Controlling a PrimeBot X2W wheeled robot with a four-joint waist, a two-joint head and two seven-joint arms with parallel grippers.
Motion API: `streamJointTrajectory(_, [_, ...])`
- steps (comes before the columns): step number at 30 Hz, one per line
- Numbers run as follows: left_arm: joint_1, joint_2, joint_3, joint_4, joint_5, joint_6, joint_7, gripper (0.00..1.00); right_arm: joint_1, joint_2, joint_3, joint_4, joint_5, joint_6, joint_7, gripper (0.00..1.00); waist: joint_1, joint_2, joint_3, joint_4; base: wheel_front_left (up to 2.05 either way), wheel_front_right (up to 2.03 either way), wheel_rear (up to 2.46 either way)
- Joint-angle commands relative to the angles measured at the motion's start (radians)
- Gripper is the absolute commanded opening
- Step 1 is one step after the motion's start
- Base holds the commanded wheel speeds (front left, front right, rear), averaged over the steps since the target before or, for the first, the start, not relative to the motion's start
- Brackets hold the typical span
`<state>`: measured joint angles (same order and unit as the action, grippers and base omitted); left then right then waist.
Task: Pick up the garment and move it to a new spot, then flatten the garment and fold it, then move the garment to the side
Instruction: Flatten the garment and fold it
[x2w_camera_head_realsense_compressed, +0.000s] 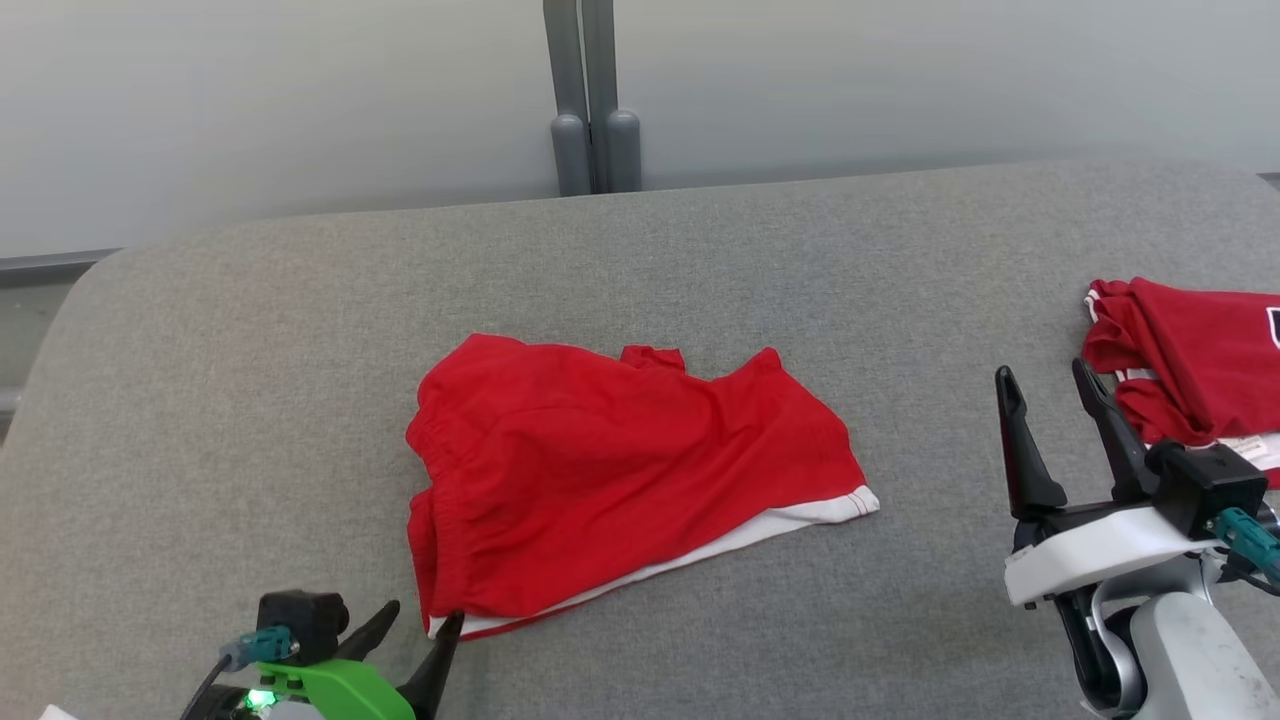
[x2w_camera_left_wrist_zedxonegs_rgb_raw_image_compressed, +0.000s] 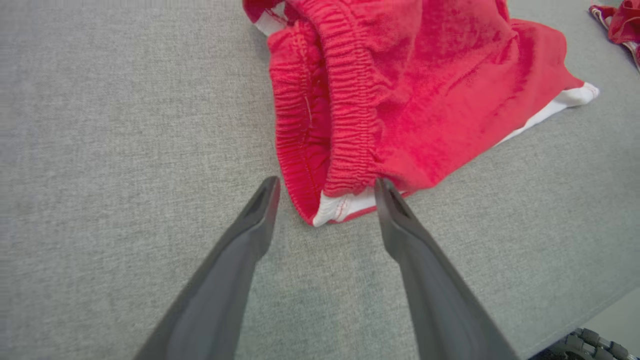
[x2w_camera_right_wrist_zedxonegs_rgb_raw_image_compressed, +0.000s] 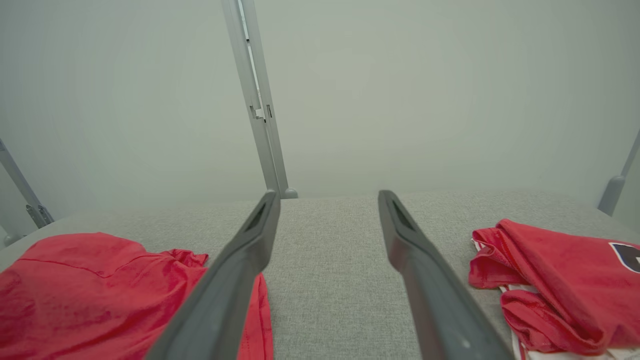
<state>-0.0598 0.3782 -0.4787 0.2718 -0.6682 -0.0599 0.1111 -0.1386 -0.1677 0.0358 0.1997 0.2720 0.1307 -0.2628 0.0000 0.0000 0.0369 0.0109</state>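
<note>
Red garment (x2w_camera_head_realsense_compressed: 620, 470) lies central on the surface (x2w_camera_head_realsense_compressed: 200, 400), rumpled. I judge we're at flatten-and-fold. My left gripper (x2w_camera_head_realsense_compressed: 422, 614) sits at its near-left corner, jaws wide, holding nothing; right gripper (x2w_camera_head_realsense_compressed: 1042, 372) likewise open, empty, well right. Next needs a clean corner pinch

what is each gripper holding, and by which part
Nothing. The left gripper is open, fingers either side of the red shorts at the waistband corner; the right gripper is open, empty.

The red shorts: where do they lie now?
In the head view the red shorts lie at the middle of the grey surface, near corner by the left gripper, apart from another red garment at the right.
</note>
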Motion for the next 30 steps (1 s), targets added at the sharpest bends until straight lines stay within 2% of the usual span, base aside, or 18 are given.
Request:
streamJointTrajectory(1, [0.023,0.017,0.012,-0.012,0.003,0.015,-0.013,1.0,0.012,-0.002,0.001,0.004,-0.003,0.0,-0.002,1.0,0.0,0.0,-0.011,0.003,0.0,0.0,0.0])
streamJointTrajectory(8, [0.045,0.054,0.068,-0.13,0.068,0.11,-0.121,1.0,0.03,-0.001,0.002,0.009,0.003,0.0,-0.003,1.0,0.0,0.0,-0.037,0.01,0.0,0.0,0.0])
streamJointTrajectory(13, [0.062,0.042,0.118,-0.207,0.106,0.164,-0.263,1.0,0.041,0.005,0.022,0.01,0.004,0.0,-0.003,1.0,0.0,0.0,-0.051,0.009,0.0,0.0,0.0])
streamJointTrajectory(19, [0.086,0.014,0.175,-0.241,0.135,0.223,-0.353,1.0,0.058,0.004,0.062,0.02,0.013,0.0,-0.003,1.0,0.0,0.0,-0.063,0.0,0.0,0.0,0.0])
streamJointTrajectory(23, [0.113,-0.018,0.206,-0.235,0.144,0.227,-0.372,1.0,0.069,0.012,0.099,0.031,0.022,0.0,-0.003,1.0,0.0,0.0,-0.066,-0.006,0.0,0.0,0.0])
streamJointTrajectory(30, [0.123,-0.064,0.236,-0.233,0.175,0.195,-0.377,1.0,0.069,0.014,0.11,0.034,0.027,0.0,-0.002,1.0,0.0,0.0,-0.065,-0.005,0.0,0.0,0.0])
